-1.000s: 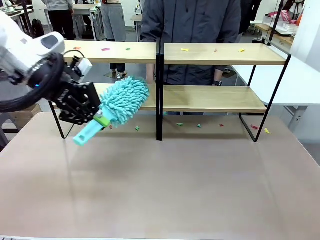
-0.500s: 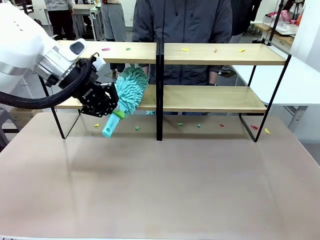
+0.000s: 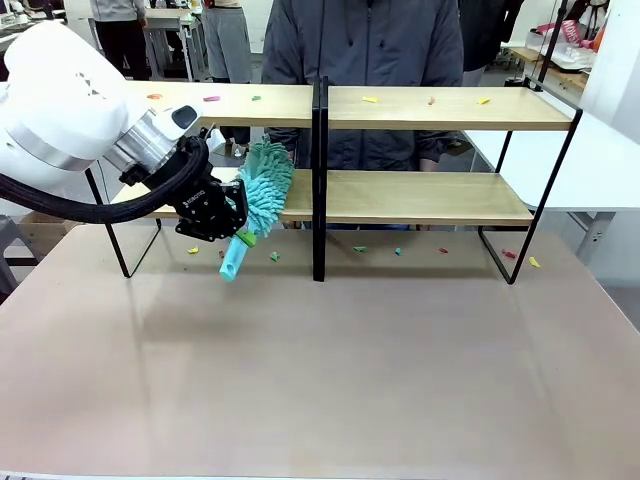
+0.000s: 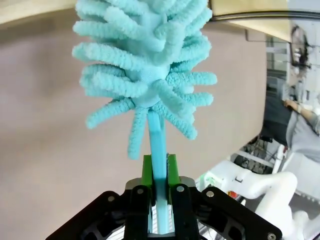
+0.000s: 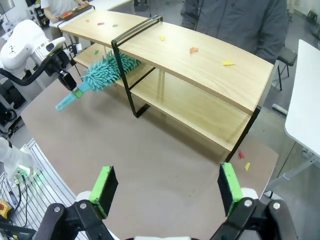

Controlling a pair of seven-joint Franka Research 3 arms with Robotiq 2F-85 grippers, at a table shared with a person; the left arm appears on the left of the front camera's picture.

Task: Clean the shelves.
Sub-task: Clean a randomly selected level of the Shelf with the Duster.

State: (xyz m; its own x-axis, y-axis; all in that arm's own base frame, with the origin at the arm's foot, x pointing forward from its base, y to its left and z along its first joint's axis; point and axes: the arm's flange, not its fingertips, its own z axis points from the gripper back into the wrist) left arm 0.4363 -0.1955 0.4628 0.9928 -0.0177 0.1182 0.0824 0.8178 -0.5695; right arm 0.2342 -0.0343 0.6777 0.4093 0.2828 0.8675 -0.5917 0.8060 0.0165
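The shelves (image 3: 420,108) stand across the far half of the table, two wooden tiers with a black centre post (image 3: 319,180). My left gripper (image 3: 237,222) is shut on the handle of a teal fluffy duster (image 3: 264,183). The duster's head reaches between the tiers of the left section, over the lower board beside the post. In the left wrist view the green pads (image 4: 147,169) clamp the duster (image 4: 145,65) by its handle. My right gripper (image 5: 166,187) hangs open high above the table, well short of the shelves (image 5: 200,57), with nothing between its fingers.
Small coloured scraps (image 3: 370,99) lie on the top board, and more scraps (image 3: 397,251) lie on the table under the rack. A person (image 3: 370,45) in a dark jacket stands right behind the shelves. A white table (image 3: 610,170) adjoins at the right.
My left arm has swung the duster down and toward the shelves. Its handle now stands steeper, and its head has gone from in front of the lower board to between the tiers.
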